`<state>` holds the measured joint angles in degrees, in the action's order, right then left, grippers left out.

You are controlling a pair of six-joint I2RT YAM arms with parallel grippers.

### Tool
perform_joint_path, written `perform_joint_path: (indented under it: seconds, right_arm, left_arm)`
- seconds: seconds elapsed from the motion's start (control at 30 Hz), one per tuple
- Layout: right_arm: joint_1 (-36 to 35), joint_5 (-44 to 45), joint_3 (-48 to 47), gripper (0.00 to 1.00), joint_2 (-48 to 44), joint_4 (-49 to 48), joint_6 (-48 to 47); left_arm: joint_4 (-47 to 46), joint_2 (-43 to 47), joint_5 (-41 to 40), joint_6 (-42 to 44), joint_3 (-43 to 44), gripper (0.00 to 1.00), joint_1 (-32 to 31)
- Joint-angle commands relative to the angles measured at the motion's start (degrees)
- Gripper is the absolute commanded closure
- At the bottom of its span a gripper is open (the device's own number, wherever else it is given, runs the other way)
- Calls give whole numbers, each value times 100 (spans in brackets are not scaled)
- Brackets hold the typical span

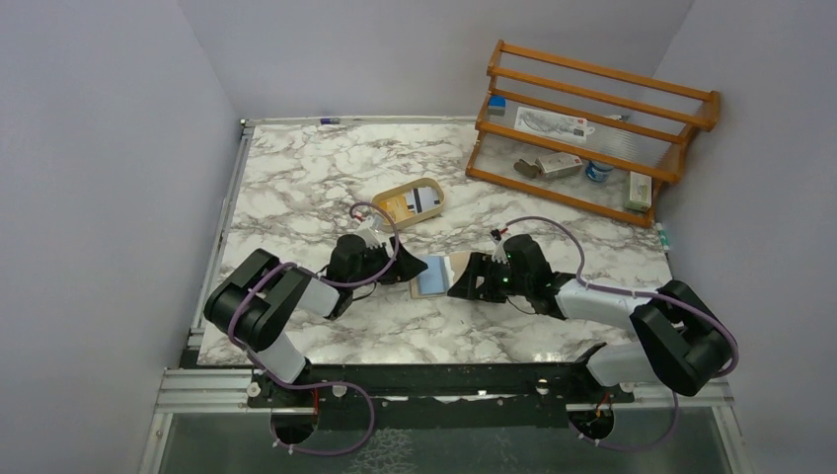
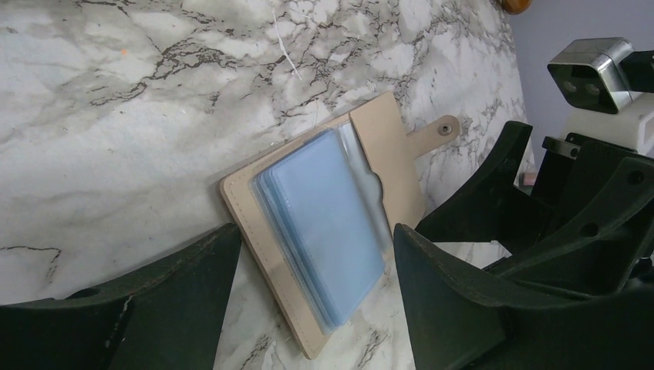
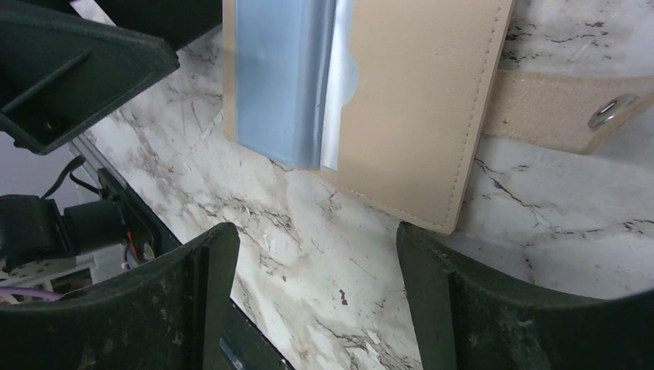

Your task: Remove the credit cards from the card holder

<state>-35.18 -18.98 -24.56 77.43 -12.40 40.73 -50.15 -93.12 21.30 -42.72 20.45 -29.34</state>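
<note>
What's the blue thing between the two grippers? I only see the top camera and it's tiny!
Observer: A stack of light blue plastic card sleeves, one edge tucked into the open card holder's pocket.
Operator: Is anybody grabbing them?
Observer: No. The left gripper is open, a finger showing either side of the stack.
Operator: And the other one?
Observer: The right gripper is open too, over the marble table beside the holder's corner.

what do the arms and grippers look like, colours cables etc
The left arm and right arm have chunky black joint housings joined by white links, with a thin purple cable looping along each. The left gripper and right gripper each have two broad, wedge-shaped black fingers, matte and lightly scuffed. No sleeves or markings show.
</note>
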Motion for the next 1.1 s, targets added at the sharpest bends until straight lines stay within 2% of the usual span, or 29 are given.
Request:
perform_joint_path:
  seconds: [0.0, 0.2, 0.43, 0.83, 1.07]
  right_arm:
    - [62, 604, 404, 19, 160, 749, 165]
    - [61, 429, 748, 19, 170, -48, 624]
    - [60, 576, 769, 18, -75, -53, 601]
    - [62, 40, 1065, 20, 513, -1245, 739]
    - [59, -10, 1248, 23, 325, -1650, 916]
  left_arm:
    - [281, -216, 247, -337, -367, 25, -58]
    - [-1296, -659, 554, -1043, -592, 25, -127]
    - [-2769, -1480, 762, -1763, -617, 27, -238]
    - [-3399, -1959, 299, -2149, -583, 31, -698]
    - [-3691, -2109, -79, -2282, -641, 31, -863]
